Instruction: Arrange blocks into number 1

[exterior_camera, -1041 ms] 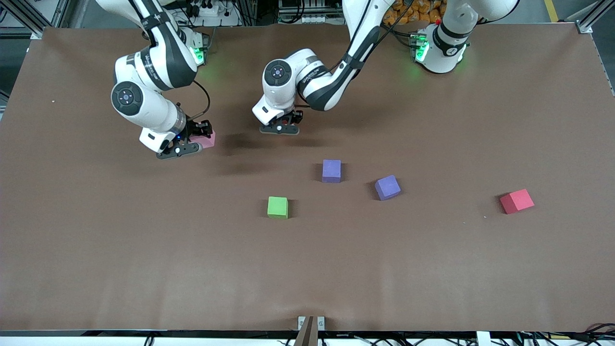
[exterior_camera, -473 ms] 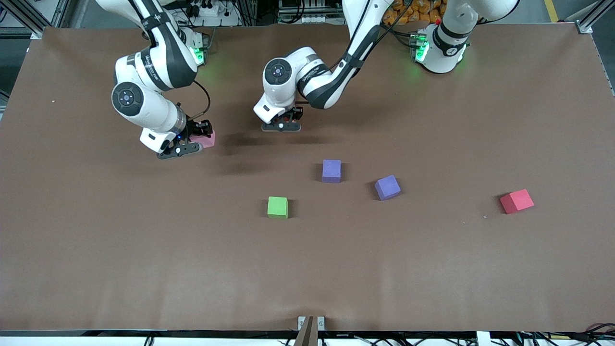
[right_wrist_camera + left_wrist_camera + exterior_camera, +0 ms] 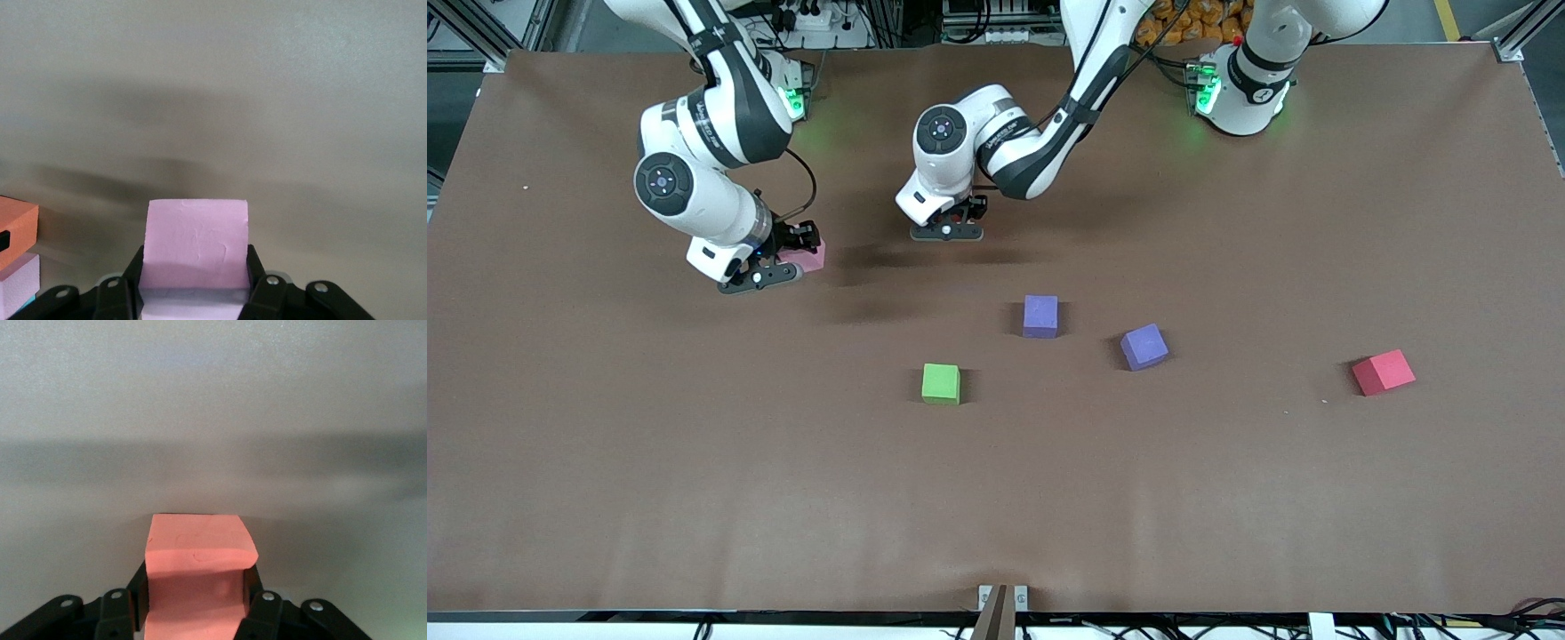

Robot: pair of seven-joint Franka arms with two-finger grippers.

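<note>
The left end effector (image 3: pixel 947 233) is clamped on a salmon-pink block (image 3: pixel 197 577), down at the worktop (image 3: pixel 1227 498) toward the edge where the bases stand, near its middle. The right end effector (image 3: pixel 769 271) is closed on a pale pink block (image 3: pixel 195 251) toward the right arm's end. Its wrist view also shows an orange block (image 3: pixel 15 230) and another pale block (image 3: pixel 17 293) beside it. A green block (image 3: pixel 941 383), two purple blocks (image 3: pixel 1040 316) (image 3: pixel 1144 346) and a red block (image 3: pixel 1383 372) lie apart mid-worktop.
</note>
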